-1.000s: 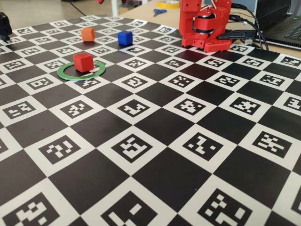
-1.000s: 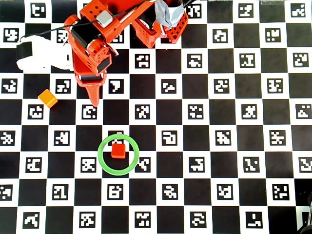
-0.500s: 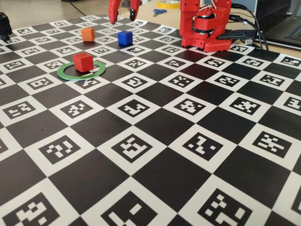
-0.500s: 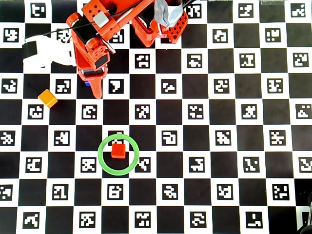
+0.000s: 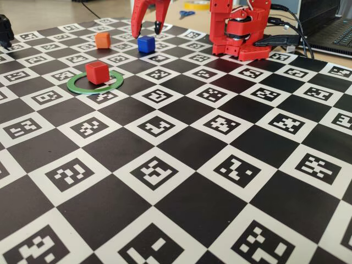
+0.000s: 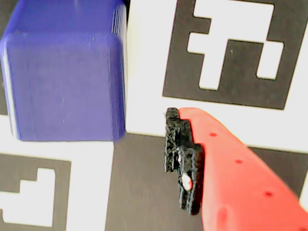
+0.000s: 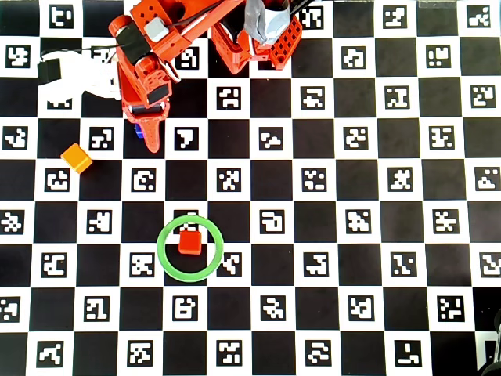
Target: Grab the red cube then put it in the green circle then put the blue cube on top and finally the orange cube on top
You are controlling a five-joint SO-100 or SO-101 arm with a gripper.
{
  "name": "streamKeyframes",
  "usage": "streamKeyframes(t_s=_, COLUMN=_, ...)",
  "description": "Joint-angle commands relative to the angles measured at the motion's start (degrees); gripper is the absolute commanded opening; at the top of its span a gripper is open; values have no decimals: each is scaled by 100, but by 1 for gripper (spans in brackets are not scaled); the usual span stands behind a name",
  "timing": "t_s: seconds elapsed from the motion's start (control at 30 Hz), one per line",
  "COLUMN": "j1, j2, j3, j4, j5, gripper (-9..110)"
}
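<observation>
The red cube (image 5: 97, 72) sits inside the green circle (image 5: 74, 85), also seen in the overhead view, cube (image 7: 189, 241) and ring (image 7: 159, 249). The blue cube (image 5: 146, 44) rests on the board behind it. My red gripper (image 5: 147, 28) hangs open just above the blue cube, one finger on each side. In the wrist view the blue cube (image 6: 62, 72) fills the upper left and one finger's black pad (image 6: 183, 159) is to its right, apart from it. In the overhead view the gripper (image 7: 149, 131) covers most of the blue cube (image 7: 138, 131). The orange cube (image 5: 102, 39) lies left of the blue one, alone in the overhead view (image 7: 77, 157).
A black-and-white marker checkerboard (image 5: 220, 165) covers the table. The arm's red base (image 5: 239, 30) stands at the back right. A laptop (image 5: 335, 27) with cables, scissors (image 5: 186, 13) and a yellow tape roll (image 5: 197, 4) lie beyond the board. A black object (image 5: 4, 27) stands at the far left.
</observation>
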Motion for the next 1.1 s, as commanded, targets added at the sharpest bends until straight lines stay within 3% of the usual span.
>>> streamKeyframes(t_s=0.0, j1=35, j2=-26, j3=9, j4=-264, j5=-35, gripper=42)
streamKeyframes(t_s=0.5, j1=9, j2=-615, j3=79, j4=-976, j5=0, gripper=42)
streamKeyframes(t_s=1.07, j1=-35, j2=-668, j3=97, j4=-976, j5=9, gripper=36)
